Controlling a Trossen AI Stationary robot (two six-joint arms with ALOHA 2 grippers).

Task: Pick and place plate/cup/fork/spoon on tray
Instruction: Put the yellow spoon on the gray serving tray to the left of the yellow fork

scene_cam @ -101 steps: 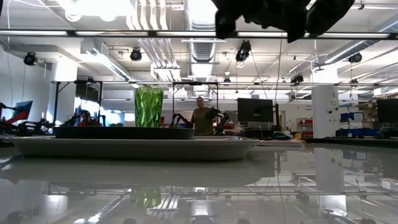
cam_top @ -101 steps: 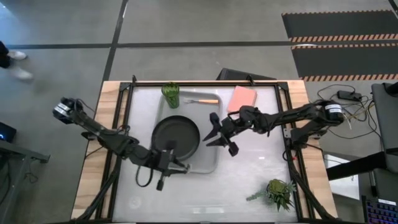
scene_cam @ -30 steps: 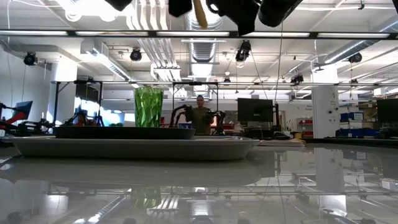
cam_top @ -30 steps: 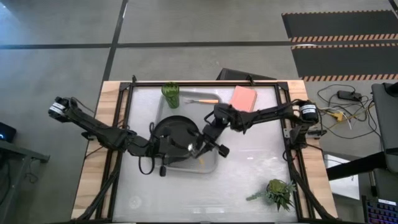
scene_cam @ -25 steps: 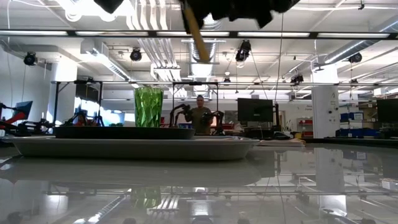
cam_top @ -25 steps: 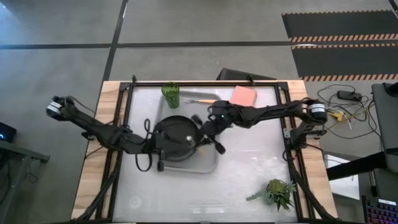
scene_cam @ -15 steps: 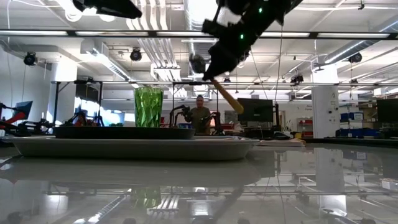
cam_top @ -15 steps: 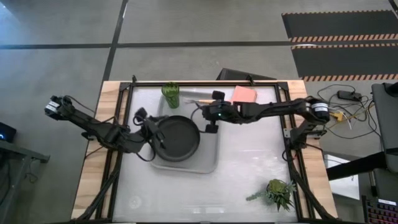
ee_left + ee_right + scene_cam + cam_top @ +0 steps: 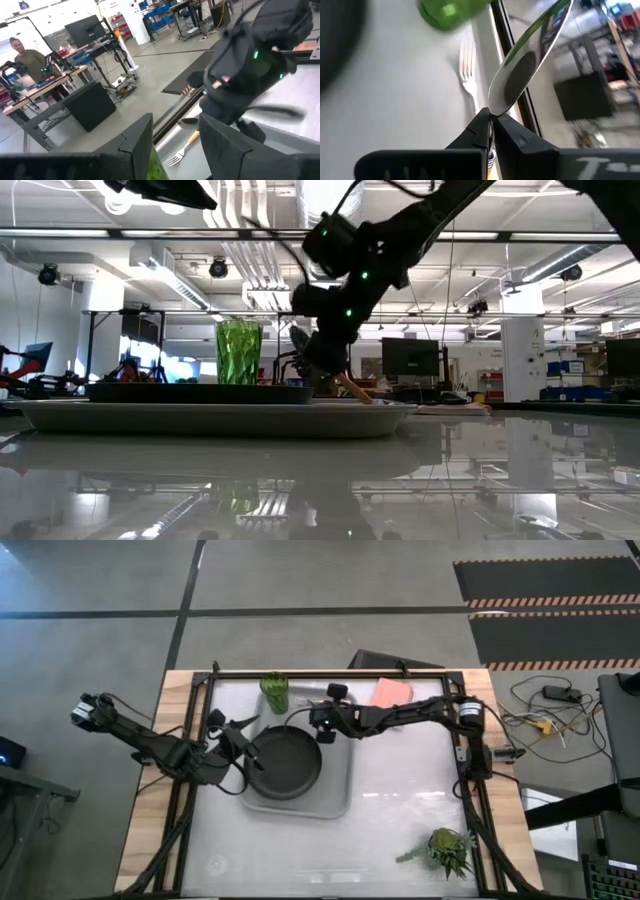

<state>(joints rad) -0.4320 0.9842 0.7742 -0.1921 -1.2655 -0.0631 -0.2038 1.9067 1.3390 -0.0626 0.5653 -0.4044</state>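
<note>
The black plate lies on the grey tray. The green cup stands beyond the plate near the far edge, with the fork flat on the light surface beside it. My right gripper is low over the tray's far part, shut on the spoon. My left gripper hovers open and empty by the plate's left rim. In its wrist view its fingers frame the fork and my right arm. My right gripper pinches the spoon's neck, just behind the bowl, between its two fingers. The silver bowl sticks out past the fingertips. The orange handle slants down behind the gripper toward the tray. Whether its end touches the tray cannot be told.
A salmon-pink pad lies at the far right, partly under my right arm. A small green plant stands near the front right corner. A dark frame rail runs along the table's far edge. A person stands at benches beyond the table.
My right gripper has shut on the spoon and moved toward the far edge and down toward the tray, swinging round so the handle now slants low. My left gripper has drawn back from the plate's near side toward the far left and tipped up to about level, opening partway.
</note>
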